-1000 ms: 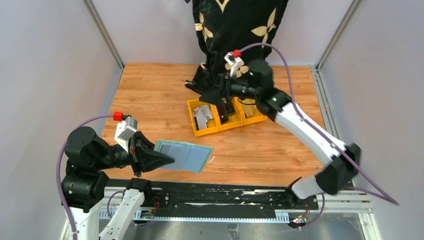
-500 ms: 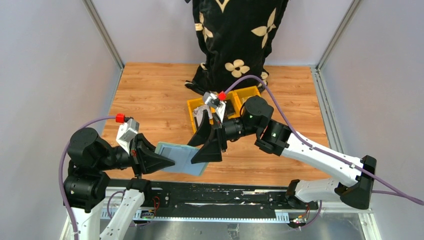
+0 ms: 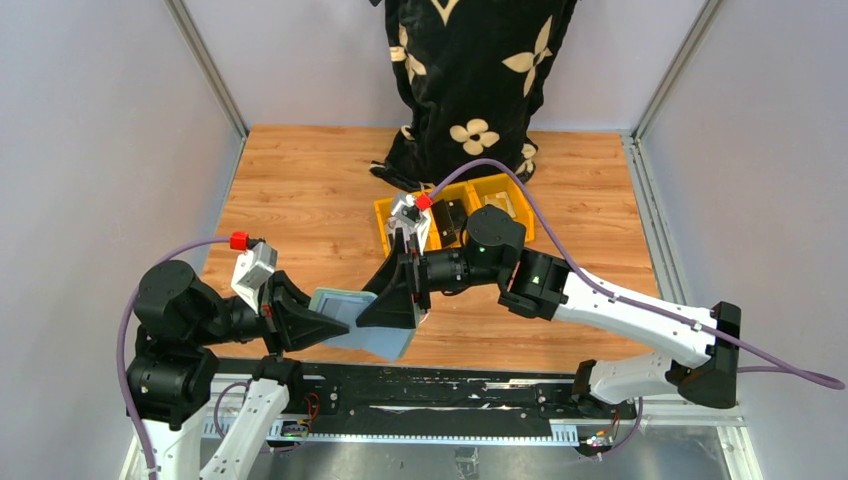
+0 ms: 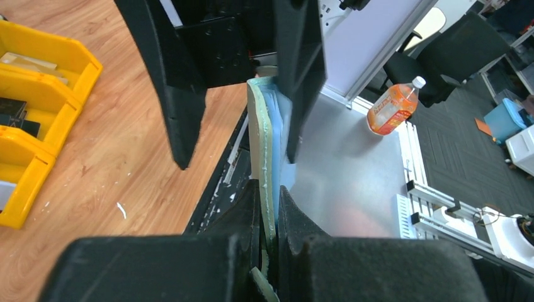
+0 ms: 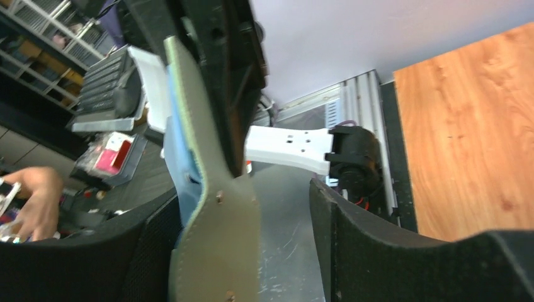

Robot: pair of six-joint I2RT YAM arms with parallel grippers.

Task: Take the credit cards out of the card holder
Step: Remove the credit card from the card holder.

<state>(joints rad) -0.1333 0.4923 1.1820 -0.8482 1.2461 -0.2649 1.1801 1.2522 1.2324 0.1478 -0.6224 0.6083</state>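
Note:
My left gripper (image 3: 338, 318) is shut on the near edge of the card holder (image 3: 390, 342), a flat grey-green wallet held above the table's front edge. In the left wrist view the holder (image 4: 264, 126) stands edge-on, pinched between my fingers (image 4: 245, 214). My right gripper (image 3: 392, 300) is open, and its two fingers (image 4: 170, 82) straddle the holder's free end. The right wrist view shows the holder (image 5: 189, 113) close to the left pad (image 5: 148, 251), with a wide gap to the right one. A pale blue layer (image 5: 179, 157) lines the holder's edge. I cannot make out any credit cards.
Yellow bins (image 3: 505, 205) stand in a row at mid-table behind the right arm, one holding a small black object (image 3: 450, 213). A black flowered cloth (image 3: 470, 80) hangs at the back. Bare wood (image 3: 300, 200) lies left of the bins.
The right arm has swung from the yellow bins down to the holder, and its open fingers now straddle the holder's free end. The left gripper has kept its grip.

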